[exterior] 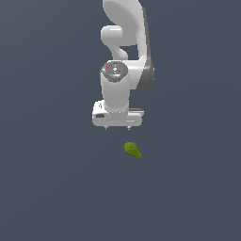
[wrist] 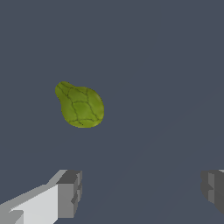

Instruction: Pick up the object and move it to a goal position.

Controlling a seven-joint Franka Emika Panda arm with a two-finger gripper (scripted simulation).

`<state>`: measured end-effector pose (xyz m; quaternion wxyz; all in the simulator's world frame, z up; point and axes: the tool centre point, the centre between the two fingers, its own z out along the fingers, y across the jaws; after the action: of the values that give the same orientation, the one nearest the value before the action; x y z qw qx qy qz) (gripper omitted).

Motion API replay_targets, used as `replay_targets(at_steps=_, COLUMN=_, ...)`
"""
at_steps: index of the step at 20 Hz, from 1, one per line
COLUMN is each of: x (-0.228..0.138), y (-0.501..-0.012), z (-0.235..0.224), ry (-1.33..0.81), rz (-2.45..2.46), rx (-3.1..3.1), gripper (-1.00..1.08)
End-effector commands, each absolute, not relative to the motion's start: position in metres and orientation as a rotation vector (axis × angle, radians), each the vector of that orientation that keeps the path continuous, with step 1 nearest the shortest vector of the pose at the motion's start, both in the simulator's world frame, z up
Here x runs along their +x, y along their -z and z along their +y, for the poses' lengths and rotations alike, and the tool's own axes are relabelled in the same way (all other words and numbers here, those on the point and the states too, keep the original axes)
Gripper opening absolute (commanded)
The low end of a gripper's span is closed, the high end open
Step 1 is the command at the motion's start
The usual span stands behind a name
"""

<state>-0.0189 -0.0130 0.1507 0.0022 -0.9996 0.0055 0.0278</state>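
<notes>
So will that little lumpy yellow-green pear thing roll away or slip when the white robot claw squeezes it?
The small lumpy yellow-green pear-shaped object is rounded at one end and tapered at the other, so a nudge would probably make it roll in a curve. Its bumpy, curved sides might slip between the flat fingers of the open white gripper. It looks solid, probably not floppy.

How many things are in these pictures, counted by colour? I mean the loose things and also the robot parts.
Yellow-green: 1, the pear-like object, lying apart from the arm.
White: 1, the robot arm with its tool; the tool's fingertips are grey and stand wide apart with nothing between them.
Total: 2
</notes>
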Motion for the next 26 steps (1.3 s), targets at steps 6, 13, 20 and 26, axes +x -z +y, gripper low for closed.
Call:
replay_targets(at_steps=6, x=-0.015, y=-0.153, z=0.003, ry=-0.084, rz=-0.032, rx=-3.127, gripper=1.00)
replay_targets(at_steps=13, x=-0.012, y=-0.154, z=0.015, ry=-0.082, rz=-0.070, rx=-3.119, gripper=1.00)
replay_targets(at_steps=20, x=-0.006, y=-0.148, z=0.019, ry=-0.073, rz=-0.149, rx=-3.120, gripper=1.00)
replay_targets(at_steps=26, x=0.008, y=-0.133, z=0.030, ry=-0.053, rz=-0.324, rx=-3.114, gripper=1.00)
